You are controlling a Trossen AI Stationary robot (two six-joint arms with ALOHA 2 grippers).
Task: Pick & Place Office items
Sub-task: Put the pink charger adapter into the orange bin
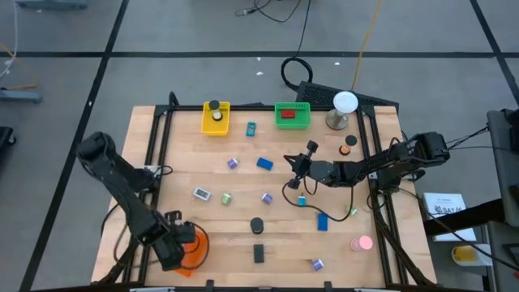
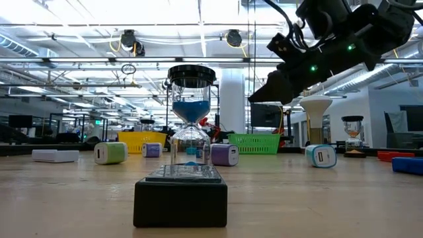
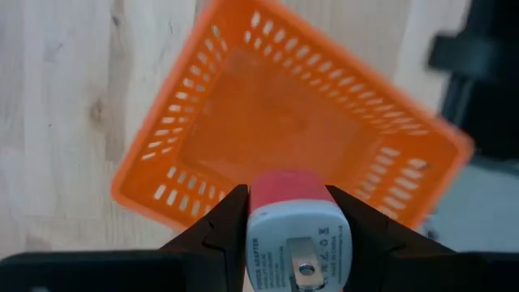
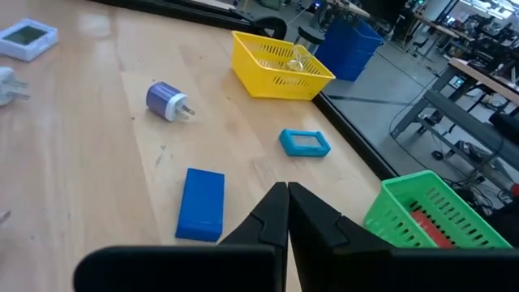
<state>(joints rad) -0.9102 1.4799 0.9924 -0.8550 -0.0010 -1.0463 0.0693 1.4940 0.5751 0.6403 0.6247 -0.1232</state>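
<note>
My left gripper (image 3: 293, 212) hangs at the table's near left corner, right over the orange basket (image 3: 284, 130), shut on a small red and white plug adapter (image 3: 296, 235). In the high view the left gripper (image 1: 178, 243) covers part of the orange basket (image 1: 196, 247). My right gripper (image 4: 286, 203) is shut with nothing between its fingers, hovering mid-table (image 1: 294, 166) above a blue block (image 4: 201, 204). Several other office items lie loose on the wood, among them a purple plug (image 4: 166, 101) and a cyan frame (image 4: 305, 143). My left gripper pinches the adapter's two opposite sides (image 3: 256, 231) between its two fingers (image 3: 223, 235). The fingers come from above, pointing down. The adapter is lifted clear above the orange basket's open top, red end downward, white face with the metal prong turned up toward the wrist.
A yellow basket (image 1: 216, 118) and a green basket (image 1: 292, 115) holding a red piece stand at the far edge, with a white ball on a stand (image 1: 345, 103) to their right. An hourglass behind a black block (image 2: 182, 192) stands near the front edge.
</note>
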